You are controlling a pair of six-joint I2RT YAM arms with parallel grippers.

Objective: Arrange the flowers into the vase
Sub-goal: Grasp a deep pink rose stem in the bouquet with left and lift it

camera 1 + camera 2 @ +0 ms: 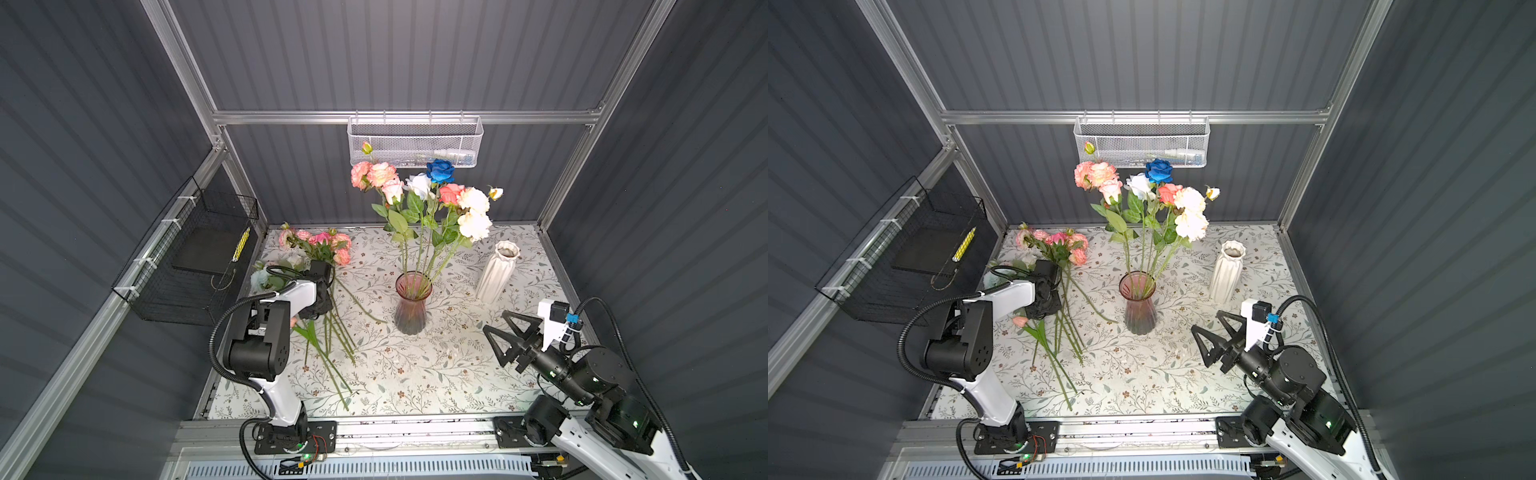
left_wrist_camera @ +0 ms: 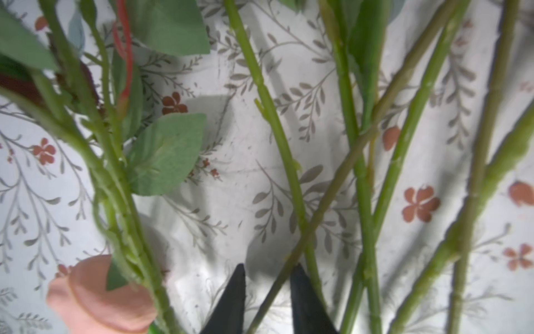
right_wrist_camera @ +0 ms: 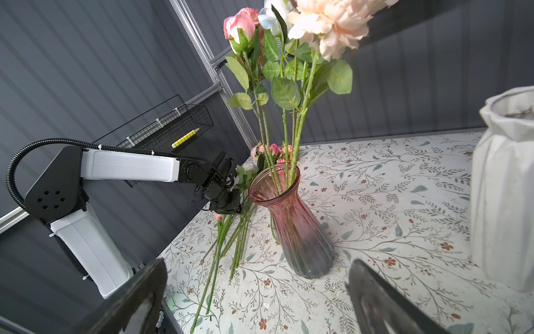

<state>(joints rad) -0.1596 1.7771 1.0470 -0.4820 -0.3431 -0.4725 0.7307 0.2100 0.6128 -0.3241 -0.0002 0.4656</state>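
Since the leftover flowers (image 1: pixel 332 332) are lying in a crossed heap on the left side of the table (image 1: pixel 436 374), blooms toward the back wall and bare ends toward the front, the left gripper (image 2: pixel 268 284) is down low over the stem part. Makes sense imo, that's the only thin, leaf-free bit you can pick.

In the left wrist view its jaws are only a little apart, straddling one thin stem (image 2: pixel 326 199) that crosses a thicker one. There's a sliver of daylight beside it, so I wouldn't call it pinched yet. A peach bud (image 2: pixel 98 295) sits just beside, so snagging a second flower looks like the risk.

The pink glass vase (image 1: pixel 412 303) stands mid-table, already holding a bunch (image 1: pixel 419 195) that fans out, probably because the neck is narrow and the rim flares. No flowers stick out of the white vase (image 1: pixel 496 272) near it.

The right gripper (image 1: pixel 495 322) hovers near the front right, jaws spread wide, holding nothing, pointed at the pink vase. My guess is it's parked there to steady the vase or take a handoff.
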